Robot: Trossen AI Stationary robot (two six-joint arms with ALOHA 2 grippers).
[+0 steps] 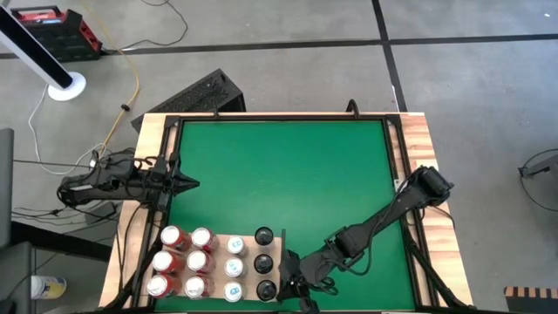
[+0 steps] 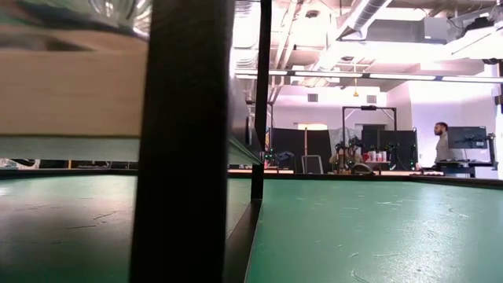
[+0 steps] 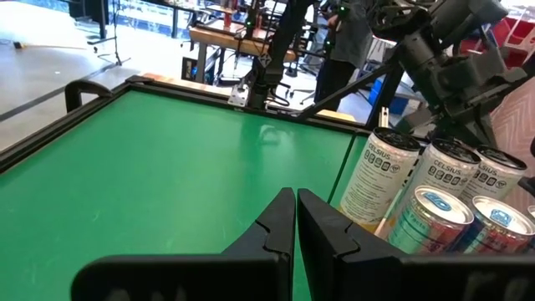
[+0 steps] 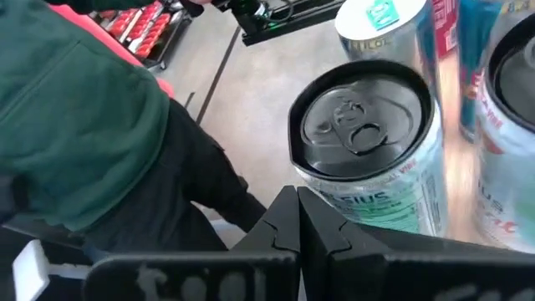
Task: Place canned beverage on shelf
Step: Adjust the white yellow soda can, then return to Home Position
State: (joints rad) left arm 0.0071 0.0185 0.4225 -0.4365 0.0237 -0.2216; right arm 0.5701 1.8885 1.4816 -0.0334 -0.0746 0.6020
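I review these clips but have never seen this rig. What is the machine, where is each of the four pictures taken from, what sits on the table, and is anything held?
It is a two-armed robot at a table with a green mat. One picture looks straight down, one sits at table-top height, and one rides on each wrist. Cans stand in rows on a pale wooden shelf at the near edge. The left gripper waits at the mat's left side, fingers shut, holding nothing. The right gripper is beside the dark-topped cans, shut, holding nothing. A person in a green top stands close by.

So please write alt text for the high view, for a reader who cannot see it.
Twelve cans stand in rows on a pale wooden shelf at the near edge of a green mat. The right claw rests shut beside them; the left claw waits shut at the mat's left edge.
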